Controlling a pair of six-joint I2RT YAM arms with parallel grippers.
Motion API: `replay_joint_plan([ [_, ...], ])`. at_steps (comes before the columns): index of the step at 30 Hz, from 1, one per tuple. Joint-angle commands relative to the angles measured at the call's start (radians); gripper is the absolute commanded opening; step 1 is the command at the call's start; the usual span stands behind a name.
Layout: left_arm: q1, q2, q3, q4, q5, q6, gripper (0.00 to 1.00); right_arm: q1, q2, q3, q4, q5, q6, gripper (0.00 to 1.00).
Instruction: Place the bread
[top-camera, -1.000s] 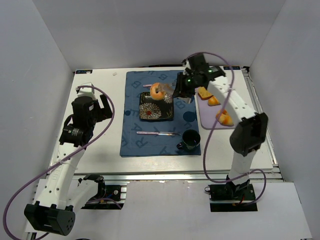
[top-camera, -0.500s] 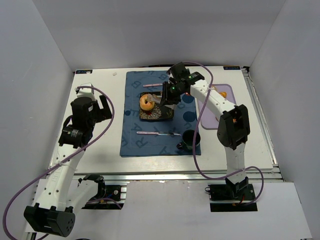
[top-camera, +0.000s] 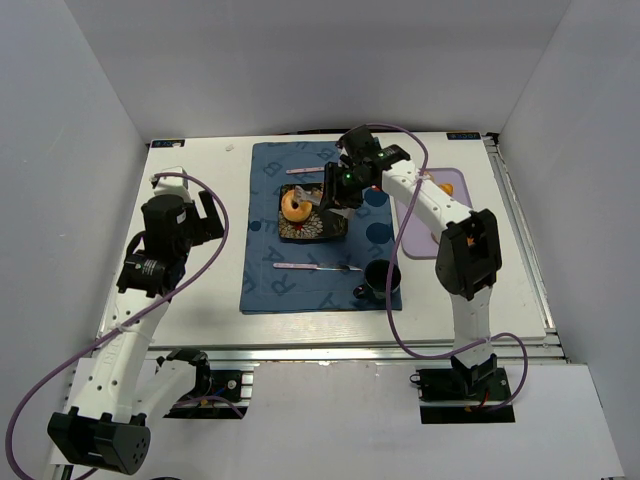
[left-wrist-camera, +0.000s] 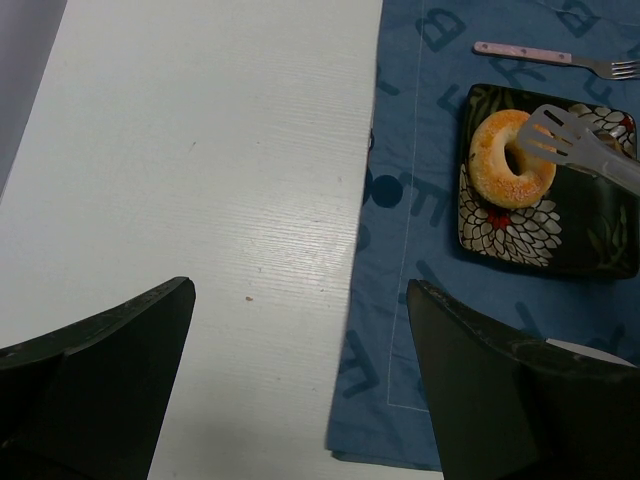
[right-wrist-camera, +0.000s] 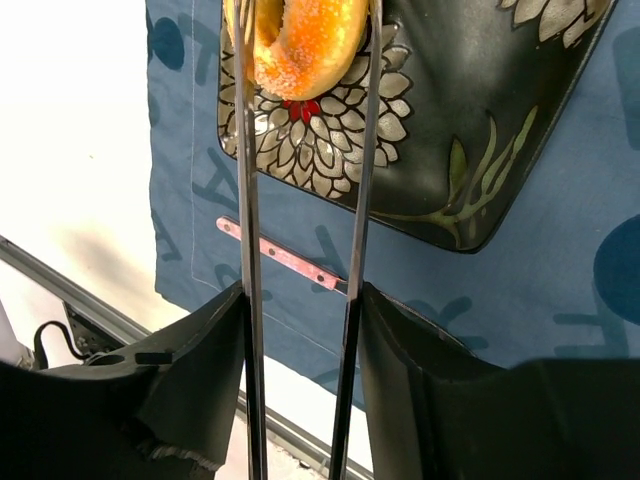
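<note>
The right jaws grasped tongs, whose two arms flanked a ring of bread lying on a black flowered plate. The left jaws were released, empty, above the white worktop.

We've got a white table here. Flat on it sits a blue letter-print placemat around the middle, and a purple board just beside its right edge. Can't tell if they overlap.
</note>
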Motion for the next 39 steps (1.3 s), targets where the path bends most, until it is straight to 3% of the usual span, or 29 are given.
replay_joint_plan([
  [1, -0.005, -0.028, -0.006, -0.012, -0.008, 0.007, 0.98, -0.002, -0.081, 0.013, 0.022, 0.018, 0.003, 0.52],
  [10, -0.005, -0.032, -0.006, -0.014, 0.000, 0.004, 0.98, 0.000, -0.123, 0.018, -0.006, 0.070, -0.006, 0.54],
  [15, -0.005, -0.035, -0.004, -0.016, 0.003, 0.002, 0.98, -0.017, -0.191, 0.055, -0.092, 0.234, 0.034, 0.54],
  [18, -0.005, -0.041, -0.006, -0.020, -0.002, 0.002, 0.98, -0.115, -0.278, 0.021, -0.161, 0.343, 0.105, 0.54],
  [22, -0.005, -0.045, -0.007, -0.019, -0.003, 0.000, 0.98, -0.301, -0.412, -0.162, -0.164, 0.314, 0.148, 0.55],
  [27, -0.005, -0.037, -0.010, -0.005, 0.007, 0.000, 0.98, -0.466, -0.475, -0.246, -0.175, 0.257, 0.112, 0.57],
  [33, -0.005, -0.035, -0.010, -0.003, 0.009, 0.004, 0.98, -0.552, -0.467, -0.330, -0.137, 0.184, 0.140, 0.59],
  [39, -0.005, -0.037, -0.009, -0.012, 0.003, 0.007, 0.98, -0.556, -0.383, -0.307, -0.101, 0.178, 0.155, 0.60],
])
